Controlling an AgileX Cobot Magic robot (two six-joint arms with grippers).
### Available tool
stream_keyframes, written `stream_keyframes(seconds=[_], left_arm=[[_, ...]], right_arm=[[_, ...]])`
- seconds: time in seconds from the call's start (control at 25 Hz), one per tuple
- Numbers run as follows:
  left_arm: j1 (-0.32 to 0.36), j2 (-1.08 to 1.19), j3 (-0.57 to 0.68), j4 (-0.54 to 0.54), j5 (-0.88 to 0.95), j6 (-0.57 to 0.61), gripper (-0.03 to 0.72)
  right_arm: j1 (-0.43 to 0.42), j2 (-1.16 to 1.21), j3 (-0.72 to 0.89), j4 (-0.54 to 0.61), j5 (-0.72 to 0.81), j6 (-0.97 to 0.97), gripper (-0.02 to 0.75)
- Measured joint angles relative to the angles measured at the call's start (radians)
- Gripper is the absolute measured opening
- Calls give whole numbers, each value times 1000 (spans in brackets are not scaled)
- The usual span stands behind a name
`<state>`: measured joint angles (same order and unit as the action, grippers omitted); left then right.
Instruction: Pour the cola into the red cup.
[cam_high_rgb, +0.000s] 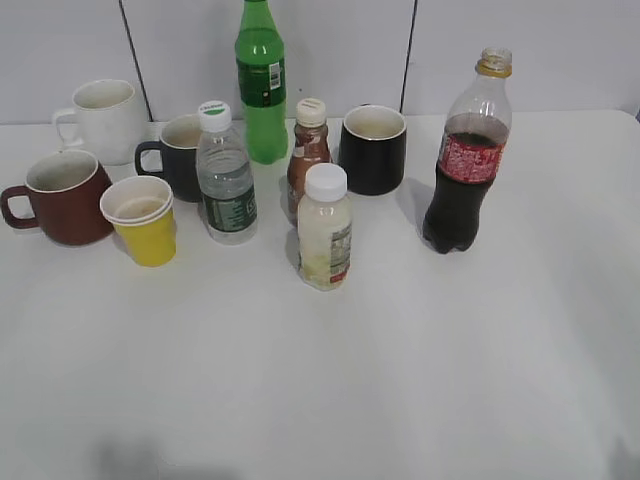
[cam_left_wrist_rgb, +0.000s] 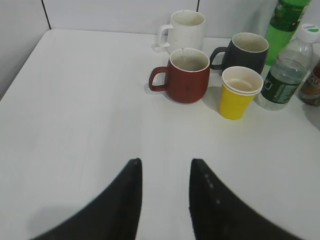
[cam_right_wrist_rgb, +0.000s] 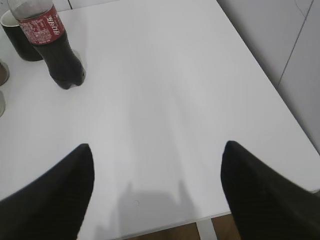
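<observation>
Cola bottle (cam_high_rgb: 466, 160) stands upright, uncapped, at the table's (cam_high_rgb: 400, 380) right rear. Red cup (cam_high_rgb: 62, 198) sits far left beside a yellow paper cup (cam_high_rgb: 142, 220). Left claw (cam_left_wrist_rgb: 165, 172) narrowly parted, empty; right claw (cam_right_wrist_rgb: 157, 165) spread wide, empty.

The cola (cam_high_rgb: 463, 170) bottle's red label carries white script (too blurred to read); other labels are illegible.

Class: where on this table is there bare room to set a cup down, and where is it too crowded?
Bare: the whole near half of the table, in front of the yellow cup and white-capped bottle; also right of the cola. Crowded: the back left, around the red cup.
</observation>
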<state>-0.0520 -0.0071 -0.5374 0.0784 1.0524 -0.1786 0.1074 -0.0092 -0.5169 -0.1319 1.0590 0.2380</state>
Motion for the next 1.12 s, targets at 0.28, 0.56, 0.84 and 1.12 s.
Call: stream_keyframes(seconds=[0.28, 0.56, 0.84, 1.12], left_arm=[[0, 0, 0, 0, 0, 0, 237], [0, 0, 0, 0, 0, 0, 238], [0, 0, 0, 0, 0, 0, 238], [0, 0, 0, -11, -8, 0, 237]], right_arm=[[0, 0, 0, 0, 0, 0, 592], [0, 0, 0, 0, 0, 0, 592], [0, 0, 0, 0, 0, 0, 592], [0, 0, 0, 0, 0, 0, 592]])
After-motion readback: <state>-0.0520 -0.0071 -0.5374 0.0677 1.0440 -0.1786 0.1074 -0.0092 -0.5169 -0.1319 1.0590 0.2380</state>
